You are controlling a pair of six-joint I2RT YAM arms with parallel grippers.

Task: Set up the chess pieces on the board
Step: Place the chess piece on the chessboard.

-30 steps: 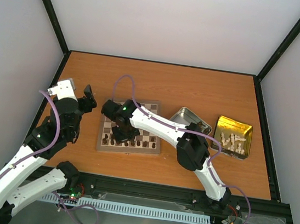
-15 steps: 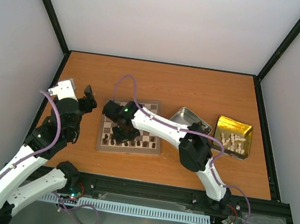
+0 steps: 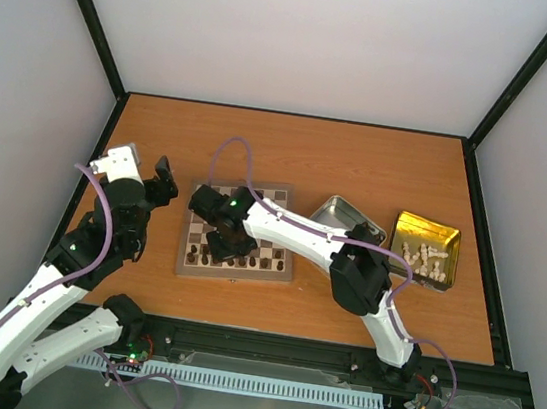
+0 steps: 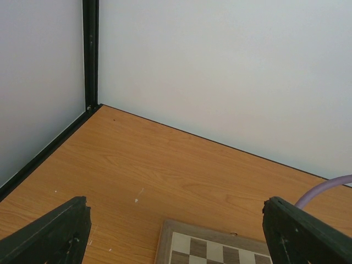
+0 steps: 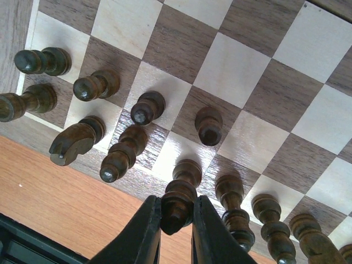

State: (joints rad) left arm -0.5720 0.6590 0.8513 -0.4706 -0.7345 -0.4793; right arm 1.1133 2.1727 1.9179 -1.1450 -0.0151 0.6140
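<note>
the right gripper (image 5: 176, 223) is clenched on the rounded head of a dark turned chessman (image 5: 181, 187), which stands upright in the near row of the board (image 5: 220, 71) – glossy brown and cream wooden squares with a pale tan border. other dark chessmen (image 5: 126, 149), lathe-ringed and shiny, stand beside it in two rows. the left gripper (image 4: 177, 228) hangs released, black fingers wide apart, left of the board over the grained orange table (image 4: 165, 159). at the right, cream pieces (image 3: 423, 257) lie in a gold tin (image 3: 414, 223) – a silver tin (image 3: 338, 215) just beside it.
</note>
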